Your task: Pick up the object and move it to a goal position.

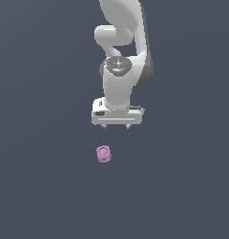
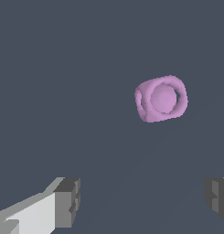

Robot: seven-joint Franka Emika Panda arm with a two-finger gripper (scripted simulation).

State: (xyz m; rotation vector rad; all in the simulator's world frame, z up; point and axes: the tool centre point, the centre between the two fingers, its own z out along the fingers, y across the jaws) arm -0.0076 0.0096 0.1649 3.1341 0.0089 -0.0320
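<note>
Purple-pink and knobbly, the object [image 1: 103, 154] lies alone on the dark grey tabletop [image 1: 41, 186], clear of the arm. In the exterior view it sits below the white hand [image 1: 117, 127] and a little toward that view's left of the hand's midline, with open surface between them; no contact. The hand is empty, and its jaws stand wide apart. In the wrist view both grey fingertips [image 2: 67, 201] show at the frame's edges, with the object [image 2: 161, 98] ahead of them and nearer one finger's side than the other, not between the pads. The object reads as roughly as wide as it is long, its ring-like face turned toward the wrist camera; no clear long axis can be made out. Judgement: the pick is not yet begun. The coming move turns on a small sideways correction to centre the gap over the object, then a descent.
</note>
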